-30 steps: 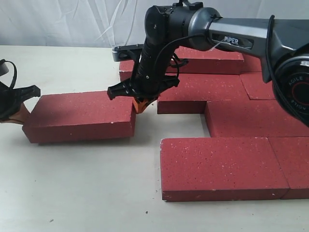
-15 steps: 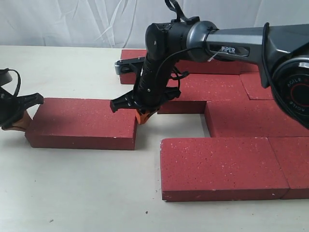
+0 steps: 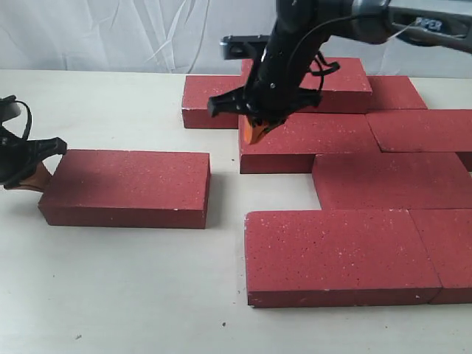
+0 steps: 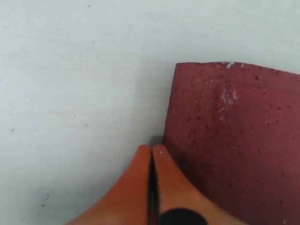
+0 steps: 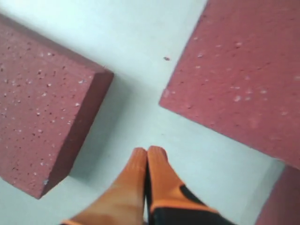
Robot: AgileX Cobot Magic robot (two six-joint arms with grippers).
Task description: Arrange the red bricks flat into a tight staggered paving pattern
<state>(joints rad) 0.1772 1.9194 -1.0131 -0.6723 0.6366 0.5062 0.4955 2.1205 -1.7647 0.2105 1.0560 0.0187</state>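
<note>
A lone red brick point(image 3: 125, 186) lies flat on the table, left of the others and apart from them. Several red bricks point(image 3: 383, 177) lie packed in staggered rows at the right. My left gripper point(image 3: 31, 175) is shut and empty, its orange tips against that lone brick's left end point(image 4: 234, 140), seen close in the left wrist view point(image 4: 152, 149). My right gripper point(image 3: 257, 135) is shut and empty, raised over the left end of the second-row brick point(image 3: 310, 141). Its wrist view point(image 5: 148, 151) looks down on bare table between two bricks point(image 5: 42, 117) point(image 5: 239, 70).
A white curtain point(image 3: 110, 33) hangs behind the table. Bare table point(image 3: 133, 287) spreads in front of the lone brick. A gap point(image 3: 276, 192) opens between the second-row brick and the front-row brick point(image 3: 339, 254).
My right gripper has lifted away from the lone brick's right end and swung back to the right, over the paved rows. The lone brick and the left gripper hardly shifted.
</note>
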